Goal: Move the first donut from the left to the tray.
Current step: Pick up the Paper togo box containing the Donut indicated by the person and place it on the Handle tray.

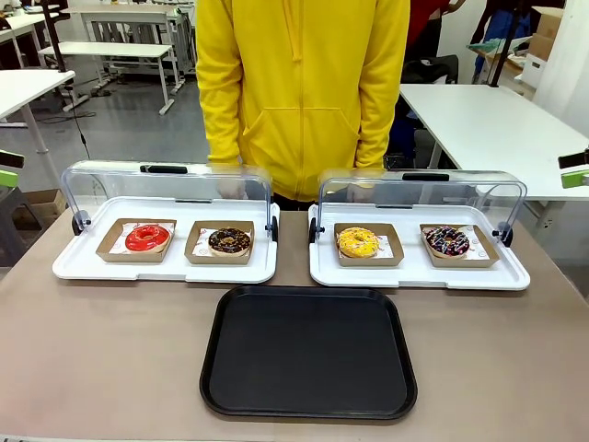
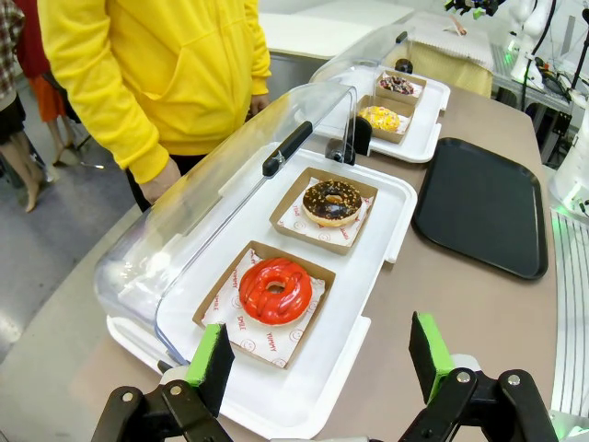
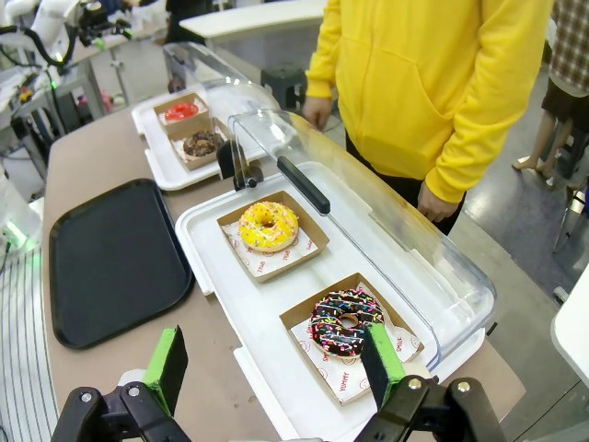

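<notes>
The matte brown surface (image 1: 304,354) is topped by the smooth, round-cornered black tray (image 1: 308,350), on which nothing has been placed. The whole transfer is left to be done. By the glossy white display tray (image 1: 78,265), under its clear curved lid (image 2: 147,267), the red-glazed donut (image 2: 275,291) is held, a shiny ring in a square cardboard holder (image 2: 241,343) lined with printed paper. The left claw (image 2: 320,354) and right claw (image 3: 273,364) are spread wide, nothing gripped.
</notes>
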Controlling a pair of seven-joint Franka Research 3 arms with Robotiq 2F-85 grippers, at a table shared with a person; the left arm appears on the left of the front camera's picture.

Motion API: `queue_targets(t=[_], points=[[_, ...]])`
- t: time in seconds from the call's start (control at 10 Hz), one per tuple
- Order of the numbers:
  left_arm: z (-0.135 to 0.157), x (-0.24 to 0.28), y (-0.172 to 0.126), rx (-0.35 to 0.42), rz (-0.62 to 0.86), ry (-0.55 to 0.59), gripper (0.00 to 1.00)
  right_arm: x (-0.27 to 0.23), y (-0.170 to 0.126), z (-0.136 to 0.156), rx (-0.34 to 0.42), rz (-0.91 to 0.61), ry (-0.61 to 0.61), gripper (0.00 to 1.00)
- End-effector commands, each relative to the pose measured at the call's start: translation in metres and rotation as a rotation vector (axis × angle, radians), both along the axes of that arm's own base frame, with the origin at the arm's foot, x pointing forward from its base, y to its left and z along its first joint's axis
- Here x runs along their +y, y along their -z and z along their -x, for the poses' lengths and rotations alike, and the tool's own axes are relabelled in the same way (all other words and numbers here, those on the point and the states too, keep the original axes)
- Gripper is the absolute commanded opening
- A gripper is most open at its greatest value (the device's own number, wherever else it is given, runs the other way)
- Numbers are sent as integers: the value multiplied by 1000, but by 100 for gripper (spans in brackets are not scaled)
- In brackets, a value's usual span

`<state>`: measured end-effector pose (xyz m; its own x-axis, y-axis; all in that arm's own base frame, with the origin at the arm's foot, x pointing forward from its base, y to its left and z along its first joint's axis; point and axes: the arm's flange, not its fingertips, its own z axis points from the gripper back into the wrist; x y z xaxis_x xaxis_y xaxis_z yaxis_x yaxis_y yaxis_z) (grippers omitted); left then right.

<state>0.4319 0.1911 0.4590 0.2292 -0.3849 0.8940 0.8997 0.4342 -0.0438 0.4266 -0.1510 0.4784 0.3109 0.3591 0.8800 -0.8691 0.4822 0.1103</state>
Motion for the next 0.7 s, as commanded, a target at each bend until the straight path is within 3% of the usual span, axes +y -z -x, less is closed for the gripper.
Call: queue_targets(t=[0.0, 0.6], points=[[0, -1, -2, -15, 18, 3, 100, 0, -1, -2, -20, -22, 0, 100], [0, -1, -2, -15, 18, 3, 100, 0, -1, -2, -20, -22, 0, 100]])
